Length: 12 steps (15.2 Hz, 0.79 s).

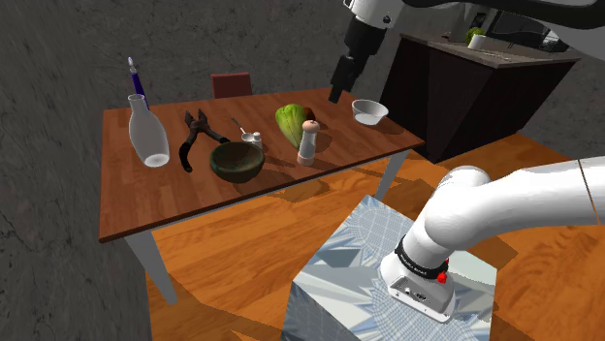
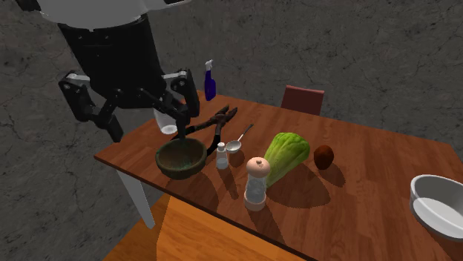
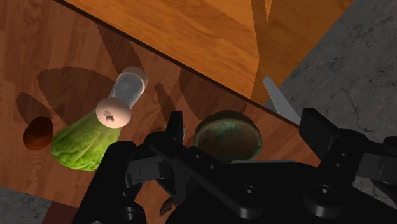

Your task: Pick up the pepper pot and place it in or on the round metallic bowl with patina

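Note:
The pepper pot (image 1: 308,141) (image 2: 256,182) (image 3: 121,98) has a clear body and a pale pink cap and stands upright on the wooden table (image 1: 194,208), close beside a green lettuce (image 1: 290,122) (image 2: 286,154) (image 3: 81,144). The round dark-green bowl with patina (image 1: 237,160) (image 2: 181,157) (image 3: 228,135) sits towards the shoulder view's left of the pot. My gripper (image 1: 337,95) (image 2: 148,124) (image 3: 247,130) hangs open and holds nothing, high above the table. In the wrist view the bowl shows far below, between the fingers, and the pot lies off to one side.
Around the green bowl lie a small shaker (image 2: 222,156), a spoon (image 2: 237,141) and a black tool (image 1: 197,136). A white vase (image 1: 147,136) and a blue spray bottle (image 2: 210,80) stand further off. A white bowl (image 1: 368,111), a brown round fruit (image 2: 323,156) and a dark counter (image 1: 465,92) are also here.

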### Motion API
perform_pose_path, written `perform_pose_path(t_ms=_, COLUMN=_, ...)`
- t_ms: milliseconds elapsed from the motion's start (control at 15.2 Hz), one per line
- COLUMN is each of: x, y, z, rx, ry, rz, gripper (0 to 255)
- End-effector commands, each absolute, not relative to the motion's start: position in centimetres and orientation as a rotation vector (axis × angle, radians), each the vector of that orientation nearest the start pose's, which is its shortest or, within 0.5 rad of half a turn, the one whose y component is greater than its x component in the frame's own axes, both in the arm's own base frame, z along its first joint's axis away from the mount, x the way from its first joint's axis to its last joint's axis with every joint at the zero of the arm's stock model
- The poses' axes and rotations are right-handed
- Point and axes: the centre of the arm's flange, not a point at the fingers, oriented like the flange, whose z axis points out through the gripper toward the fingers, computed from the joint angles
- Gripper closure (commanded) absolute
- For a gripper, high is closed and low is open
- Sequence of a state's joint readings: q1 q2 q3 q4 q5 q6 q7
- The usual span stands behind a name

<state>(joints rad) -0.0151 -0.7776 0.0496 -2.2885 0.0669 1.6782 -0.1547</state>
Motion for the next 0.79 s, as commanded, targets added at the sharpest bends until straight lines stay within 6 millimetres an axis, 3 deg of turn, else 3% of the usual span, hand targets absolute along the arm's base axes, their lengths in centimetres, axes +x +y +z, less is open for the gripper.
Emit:
perform_pose_path(t_ms=0, x=32.0, y=2.3, z=63.0, rx=-3.098, ry=-0.274, rz=-0.262, gripper=0)
perform_pose_path(t_ms=726, x=40.7, y=-4.5, z=53.9, rx=-3.177, ry=-0.332, rz=-0.153, gripper=0)
